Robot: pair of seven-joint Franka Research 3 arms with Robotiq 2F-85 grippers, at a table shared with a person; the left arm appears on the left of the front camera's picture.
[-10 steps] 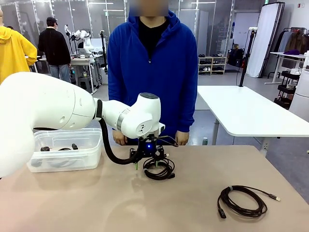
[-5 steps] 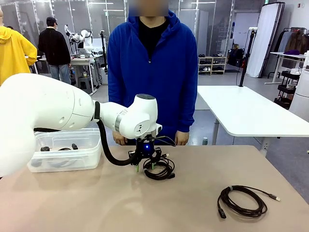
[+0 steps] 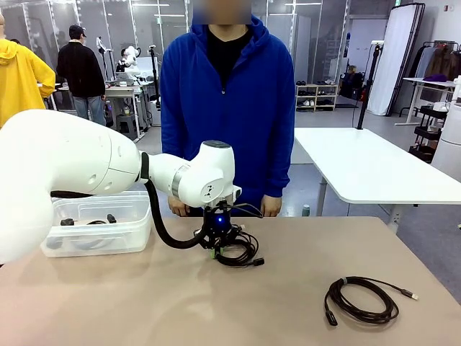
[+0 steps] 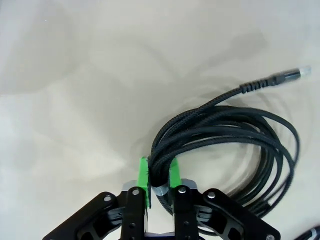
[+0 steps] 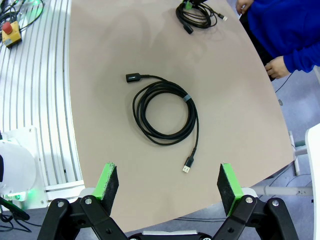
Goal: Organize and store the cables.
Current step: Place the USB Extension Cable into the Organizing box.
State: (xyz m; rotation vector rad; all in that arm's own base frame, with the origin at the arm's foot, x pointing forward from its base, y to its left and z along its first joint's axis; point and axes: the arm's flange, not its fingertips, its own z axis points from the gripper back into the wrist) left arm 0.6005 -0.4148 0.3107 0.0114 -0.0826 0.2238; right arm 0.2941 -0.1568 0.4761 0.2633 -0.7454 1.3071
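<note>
On my desk (image 3: 144, 303), a container (image 3: 94, 245) sits at the far left with a cable (image 3: 94, 220) lying in it. The middle coil (image 3: 241, 252) lies near the far edge, just before the person (image 3: 227, 108). I see a second coil (image 3: 360, 297) front right, well apart from both.

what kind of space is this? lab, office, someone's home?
Most likely a robotics lab or test floor: glass partition walls in the background, a bare white worktable next to a shelving cart, and a red emergency-stop button beside the table.
</note>
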